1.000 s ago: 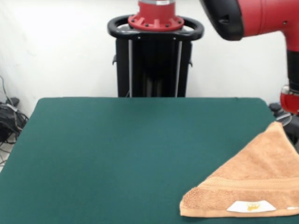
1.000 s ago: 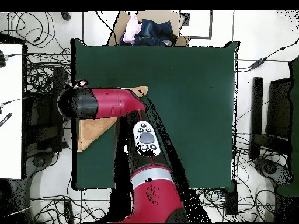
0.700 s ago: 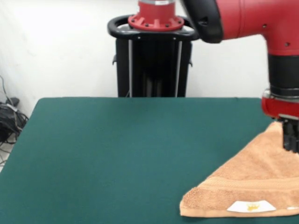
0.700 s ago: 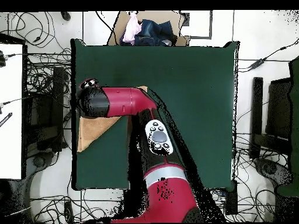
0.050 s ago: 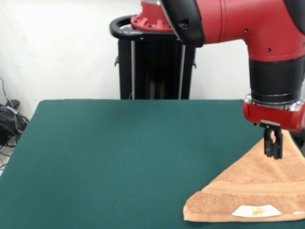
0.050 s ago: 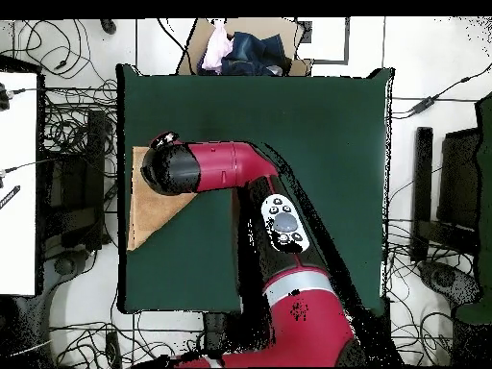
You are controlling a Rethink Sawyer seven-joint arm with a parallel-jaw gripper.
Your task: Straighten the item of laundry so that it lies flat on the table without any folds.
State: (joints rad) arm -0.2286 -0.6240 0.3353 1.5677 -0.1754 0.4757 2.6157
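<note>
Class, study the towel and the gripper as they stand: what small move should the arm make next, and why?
Probably move left in the front view, toward the towel's slanted edge, while lowering. The gripper hangs over the upper part of the towel, which lies folded into a triangle near the edge of the table, so a top layer must be gripped before it can be spread flat.

Red and black arm [image 5: 248, 24] reaches in from above, elbow bent, wrist vertical. Gripper [image 5: 273, 149] points straight down, fingers close together; gap between them not resolvable. Overhead: forearm [image 6: 207, 168] lies horizontal.
</note>
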